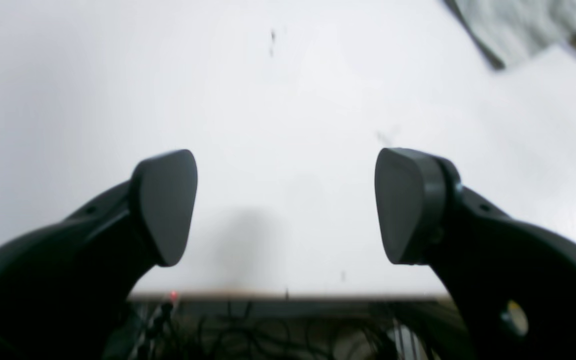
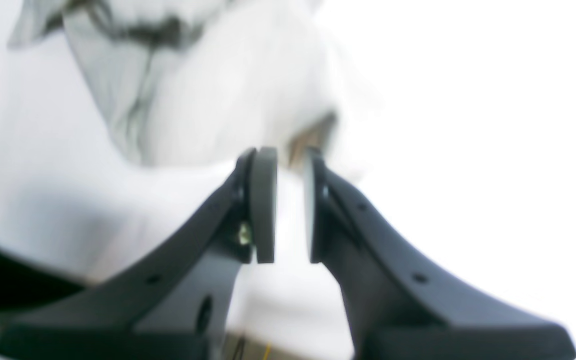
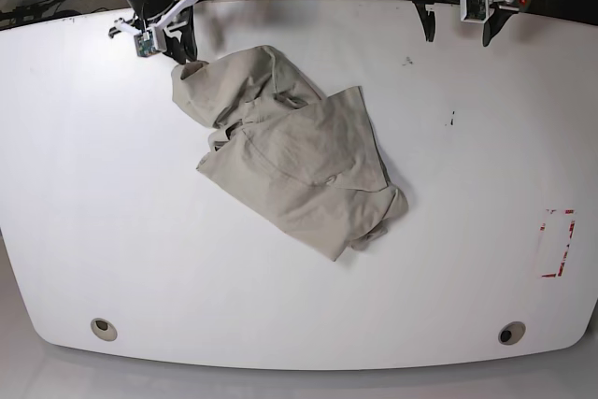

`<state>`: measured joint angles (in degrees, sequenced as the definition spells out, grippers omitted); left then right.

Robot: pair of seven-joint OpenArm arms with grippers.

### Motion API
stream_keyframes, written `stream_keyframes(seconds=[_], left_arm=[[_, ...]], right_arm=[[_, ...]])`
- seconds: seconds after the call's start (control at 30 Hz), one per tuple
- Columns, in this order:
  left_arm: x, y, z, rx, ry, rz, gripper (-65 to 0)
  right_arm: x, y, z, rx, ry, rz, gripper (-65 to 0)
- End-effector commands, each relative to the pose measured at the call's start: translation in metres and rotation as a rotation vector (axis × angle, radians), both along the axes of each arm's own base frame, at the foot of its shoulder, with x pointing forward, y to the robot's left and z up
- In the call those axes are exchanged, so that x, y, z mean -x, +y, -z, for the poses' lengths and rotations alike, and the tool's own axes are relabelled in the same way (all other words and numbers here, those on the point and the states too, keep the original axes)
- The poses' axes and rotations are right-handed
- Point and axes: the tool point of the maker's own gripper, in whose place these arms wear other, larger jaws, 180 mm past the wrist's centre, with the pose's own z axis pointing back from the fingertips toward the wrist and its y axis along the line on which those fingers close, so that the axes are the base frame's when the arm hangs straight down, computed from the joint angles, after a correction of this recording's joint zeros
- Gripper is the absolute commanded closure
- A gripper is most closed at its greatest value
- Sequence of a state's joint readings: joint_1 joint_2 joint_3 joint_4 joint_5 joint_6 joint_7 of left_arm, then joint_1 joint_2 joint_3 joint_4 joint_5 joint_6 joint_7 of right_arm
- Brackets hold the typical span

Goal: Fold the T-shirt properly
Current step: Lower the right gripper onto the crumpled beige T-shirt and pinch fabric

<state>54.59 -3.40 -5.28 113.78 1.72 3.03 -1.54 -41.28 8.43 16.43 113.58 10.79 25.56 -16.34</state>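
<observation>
No words, brand names or numbers can be read in any of the three views. The only sign-like marking is a rectangle outlined in broken red lines (image 3: 558,243) on the white tabletop (image 3: 93,184), near its edge in the base view; it carries no lettering. A few small dark specks (image 3: 452,121) also lie on the tabletop surface, too small to make out as characters. Both wrist views are blurred and show no print.
</observation>
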Motion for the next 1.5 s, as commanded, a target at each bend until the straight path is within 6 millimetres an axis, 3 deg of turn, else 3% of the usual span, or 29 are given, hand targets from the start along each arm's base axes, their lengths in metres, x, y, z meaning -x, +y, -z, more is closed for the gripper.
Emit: stream_keyframes(seconds=[0.0, 0.07, 0.27, 0.33, 0.77, 0.9, 1.03, 1.2, 1.47], left_arm=[[-0.008, 0.002, -0.012, -0.023, -0.047, 0.037, -52.2], [-0.013, 0.004, -0.013, -0.033, -0.056, 0.05, -52.2], [-0.025, 0.009, -0.013, -0.054, -0.08, 0.062, -52.2], [-0.026, 0.01, -0.014, -0.062, -0.082, 0.077, -52.2], [-0.027, 0.013, -0.015, -0.077, -0.083, 0.089, -52.2], [-0.027, 0.013, -0.015, -0.075, -0.082, 0.087, -52.2], [-0.026, 0.013, -0.014, -0.073, -0.08, 0.084, -52.2], [-0.026, 0.013, -0.014, -0.073, -0.077, 0.084, -51.8], [-0.025, 0.011, -0.013, -0.068, -0.075, 0.086, -51.8]], right_arm=[[-0.011, 0.001, -0.014, -0.008, -0.057, -0.007, -8.9], [-0.018, 0.006, -0.014, -0.01, -0.054, -0.02, -10.8], [-0.038, 0.031, -0.017, -0.024, -0.07, -0.09, -29.5], [-0.043, 0.041, -0.02, -0.038, -0.082, -0.115, -31.9], [-0.09, 0.091, -0.037, 0.01, -0.12, -0.322, -32.8], [-0.097, 0.096, -0.027, 0.144, -0.115, -0.391, -32.8], [-0.093, 0.111, -0.011, 0.283, -0.103, -0.527, -32.8], [-0.097, 0.107, 0.003, 0.379, -0.083, -0.579, -32.8], [-0.119, 0.1, -0.001, 0.423, -0.108, -0.573, -32.8]])
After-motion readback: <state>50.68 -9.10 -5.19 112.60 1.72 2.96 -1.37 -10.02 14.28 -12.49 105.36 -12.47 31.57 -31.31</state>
